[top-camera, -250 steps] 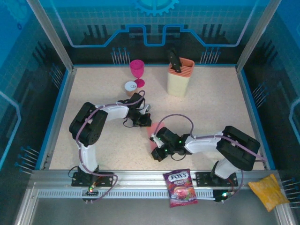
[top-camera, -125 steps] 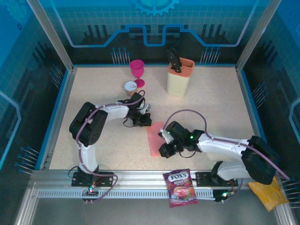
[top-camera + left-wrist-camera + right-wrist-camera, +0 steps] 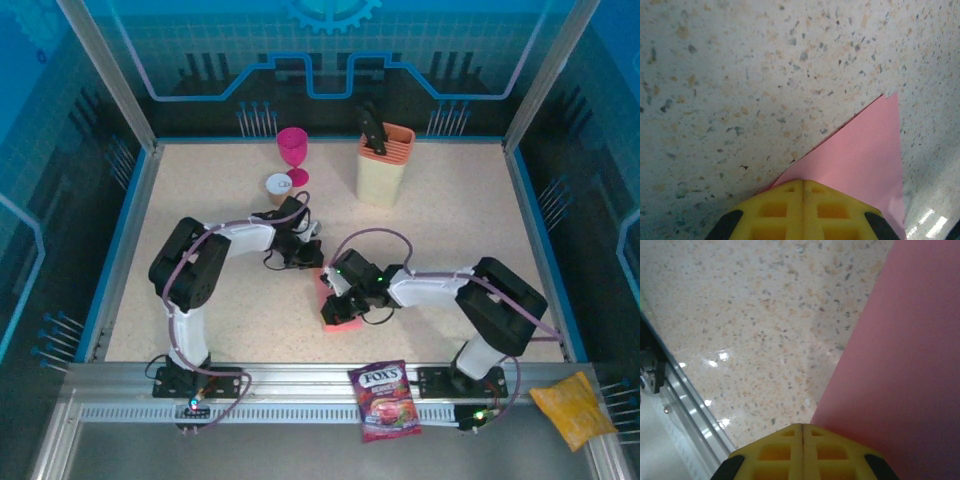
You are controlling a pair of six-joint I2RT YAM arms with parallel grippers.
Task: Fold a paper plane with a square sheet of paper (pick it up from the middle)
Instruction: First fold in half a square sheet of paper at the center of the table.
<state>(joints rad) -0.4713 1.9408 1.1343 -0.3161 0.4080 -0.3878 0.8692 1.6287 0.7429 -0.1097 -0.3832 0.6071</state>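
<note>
Left pincer [image 3: 803, 182] and right pincer [image 3: 802, 426] are both closed and empty, tips at the pink paper [image 3: 867, 155]; we judge it light and flimsy, best lifted by an edge.

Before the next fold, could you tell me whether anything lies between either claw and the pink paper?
Nothing visible does: the left claw and the right claw, both shut, sit right at the edges of the pink paper.
</note>
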